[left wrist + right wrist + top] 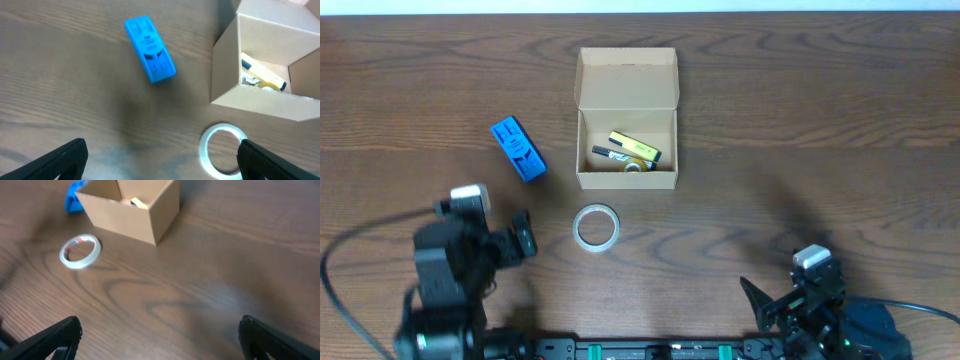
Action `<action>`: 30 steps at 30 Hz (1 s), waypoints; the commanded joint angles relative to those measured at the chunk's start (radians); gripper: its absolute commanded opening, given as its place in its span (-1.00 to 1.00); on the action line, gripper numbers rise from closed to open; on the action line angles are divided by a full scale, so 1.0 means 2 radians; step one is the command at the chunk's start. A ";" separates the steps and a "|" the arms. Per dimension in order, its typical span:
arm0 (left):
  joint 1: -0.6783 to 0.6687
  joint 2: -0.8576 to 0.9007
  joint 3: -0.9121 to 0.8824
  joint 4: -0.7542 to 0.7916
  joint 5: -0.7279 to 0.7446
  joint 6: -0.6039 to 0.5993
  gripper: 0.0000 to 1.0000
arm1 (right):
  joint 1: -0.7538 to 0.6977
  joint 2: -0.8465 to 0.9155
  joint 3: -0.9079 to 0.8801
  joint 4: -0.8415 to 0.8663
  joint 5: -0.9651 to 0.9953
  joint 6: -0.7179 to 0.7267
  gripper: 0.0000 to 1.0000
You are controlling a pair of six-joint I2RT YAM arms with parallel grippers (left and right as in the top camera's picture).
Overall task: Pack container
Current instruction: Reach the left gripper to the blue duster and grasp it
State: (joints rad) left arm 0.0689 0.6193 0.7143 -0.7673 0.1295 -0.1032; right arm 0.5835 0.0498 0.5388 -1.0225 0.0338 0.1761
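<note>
The container (626,179) is a tan cardboard box, open, with its flap lid folded back. It holds a yellow marker (635,149), a black pen (610,153) and a small tape roll (633,168). A clear tape ring (596,227) lies on the table just in front of it. A blue block (517,149) lies to its left. My left gripper (525,235) is open and empty, left of the tape ring (221,151). My right gripper (765,302) is open and empty at the front right. The box (131,213) and ring (80,251) also show in the right wrist view.
The dark wooden table (800,130) carries nothing else. The blue block (149,48) lies left of the box (260,60) in the left wrist view. The arm bases stand along the front edge.
</note>
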 commanded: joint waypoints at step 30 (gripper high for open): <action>0.013 0.578 0.364 -0.059 -0.016 -0.192 0.91 | -0.004 -0.003 0.000 -0.022 0.004 0.005 0.99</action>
State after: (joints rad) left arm 0.0898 1.7077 1.3792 -0.8562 0.1360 -0.4461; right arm 0.5835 0.0502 0.5373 -1.0657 0.0341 0.1761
